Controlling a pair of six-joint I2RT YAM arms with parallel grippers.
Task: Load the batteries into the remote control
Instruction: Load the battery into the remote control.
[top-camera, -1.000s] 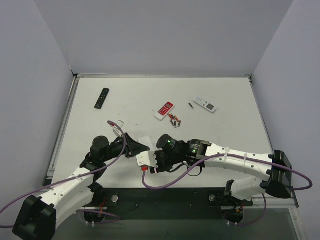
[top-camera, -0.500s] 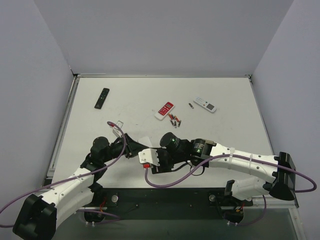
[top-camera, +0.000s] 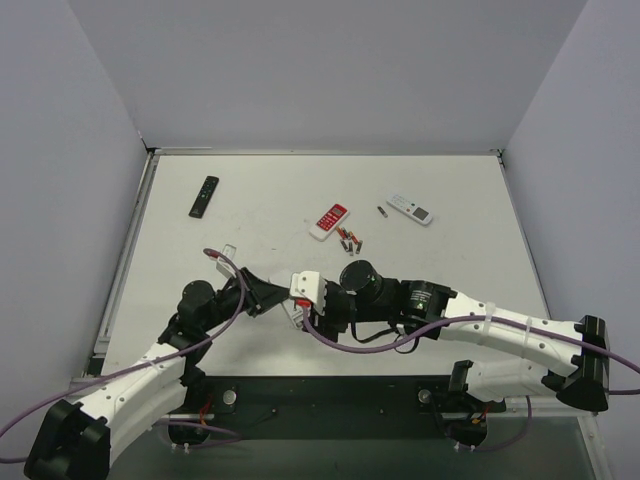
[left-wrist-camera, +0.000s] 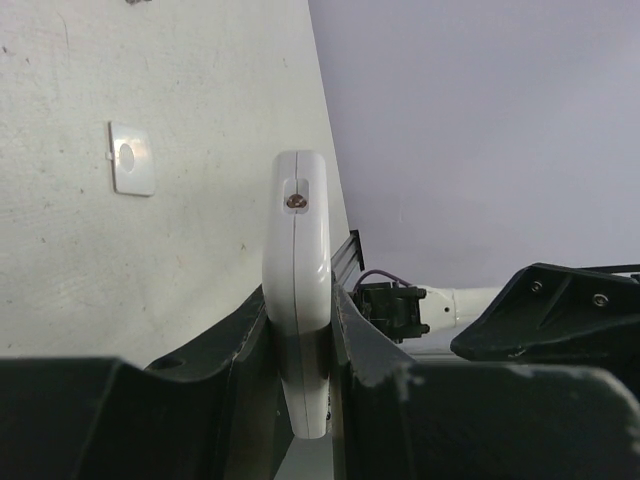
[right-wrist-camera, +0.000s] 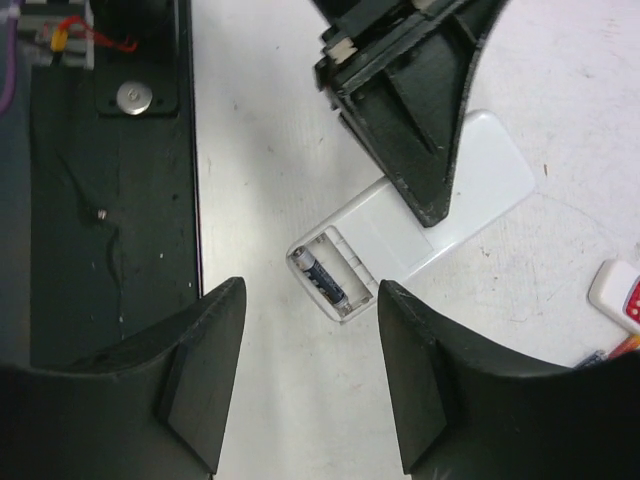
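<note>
The left gripper (left-wrist-camera: 300, 325) is clamped on the remote control (left-wrist-camera: 298, 230), close to the table's (top-camera: 450, 260) near edge and left of its middle. From the top view the remote is almost wholly hidden between the two wrists. It is held up clear of the surface. Its back compartment lies open with one battery (right-wrist-camera: 317, 276) seated in it; the neighbouring slot is hard to read. The right gripper (right-wrist-camera: 310, 390) hovers above, fingers apart and empty. A small cover plate (left-wrist-camera: 132, 158) lies flat nearby. The loose batteries (top-camera: 350, 241) and the red-and-white remote (right-wrist-camera: 618, 290) are cut off at the right wrist view's edge.
</note>
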